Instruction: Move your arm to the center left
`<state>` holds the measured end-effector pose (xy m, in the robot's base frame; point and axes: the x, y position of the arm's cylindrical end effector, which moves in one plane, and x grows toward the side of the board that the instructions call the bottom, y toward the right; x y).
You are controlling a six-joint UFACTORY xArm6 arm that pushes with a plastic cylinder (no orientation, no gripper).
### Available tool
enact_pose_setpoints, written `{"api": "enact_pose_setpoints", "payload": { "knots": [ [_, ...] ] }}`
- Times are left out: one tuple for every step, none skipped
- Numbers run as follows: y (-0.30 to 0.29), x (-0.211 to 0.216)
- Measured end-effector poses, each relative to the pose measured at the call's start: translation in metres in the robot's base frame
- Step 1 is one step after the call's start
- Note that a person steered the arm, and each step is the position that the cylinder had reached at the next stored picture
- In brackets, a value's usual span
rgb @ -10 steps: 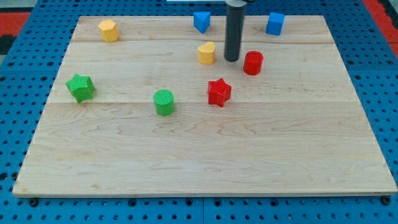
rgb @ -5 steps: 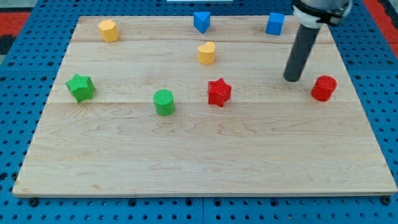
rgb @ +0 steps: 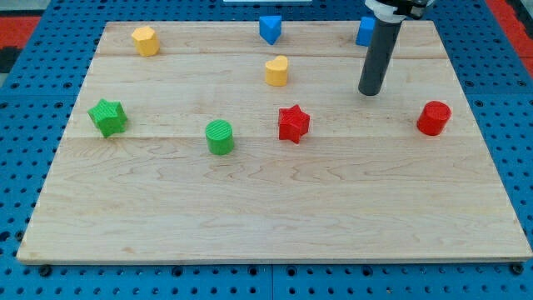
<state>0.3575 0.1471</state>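
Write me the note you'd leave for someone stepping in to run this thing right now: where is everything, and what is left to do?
My tip rests on the board's right half, toward the view's top, touching no block.
Nearest blocks: the blue cube partly hidden behind the rod, the red cylinder to the view's lower right, the red star to the lower left.
Also on the board: yellow heart, blue block at the top edge, yellow block, green cylinder, green star.
Done: nothing that shows yet.
Left: bring the tip across to the centre left, near the green star; the yellow heart and red star lie roughly along the way.
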Motion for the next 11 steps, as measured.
{"api": "enact_pose_setpoints", "payload": {
  "knots": [
    [-0.006,0.0],
    [-0.013,0.0],
    [-0.076,0.0],
    [-0.098,0.0],
    [-0.098,0.0],
    [-0.099,0.0],
    [-0.121,0.0],
    [-0.161,-0.003],
    [-0.199,-0.008],
    [-0.238,-0.023],
    [-0.275,-0.028]
  ]
}}
